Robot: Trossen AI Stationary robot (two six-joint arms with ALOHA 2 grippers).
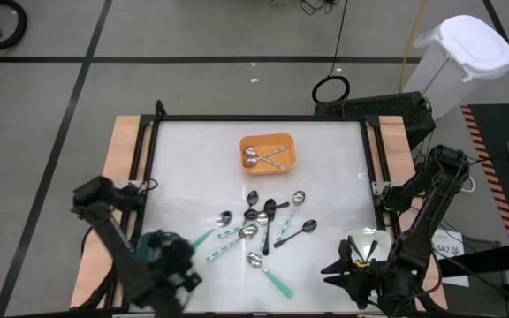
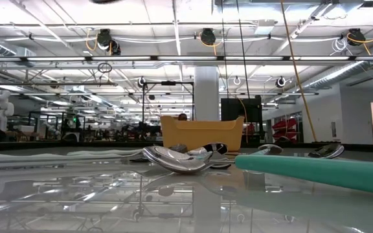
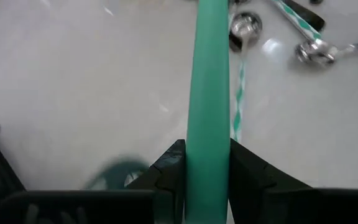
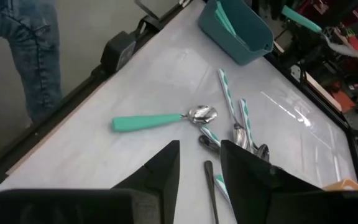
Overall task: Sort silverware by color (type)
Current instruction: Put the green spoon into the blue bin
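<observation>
Gripping a teal-handled spoon (image 3: 207, 93), left end effector (image 3: 207, 177) near table edge.

The white glossy table (image 1: 193, 159) has a dark frame and wooden side strips. A spoon with a plain green handle (image 4: 163, 120) lies on it just ahead of the right gripper's (image 4: 199, 155) parted jaws. A loose heap of spoons (image 1: 268, 221), black, silver and striped, lies farther out between both pairs of jaws. A striped spoon (image 3: 238, 102) lies just past the held spoon (image 3: 208, 93) clamped in the left gripper's (image 3: 207, 158) jaws. A teal tray (image 4: 238, 28) sits beside those jaws, a white tray (image 1: 367, 243) beside the right ones, and an orange tray (image 1: 268, 140) far beyond both.
</observation>
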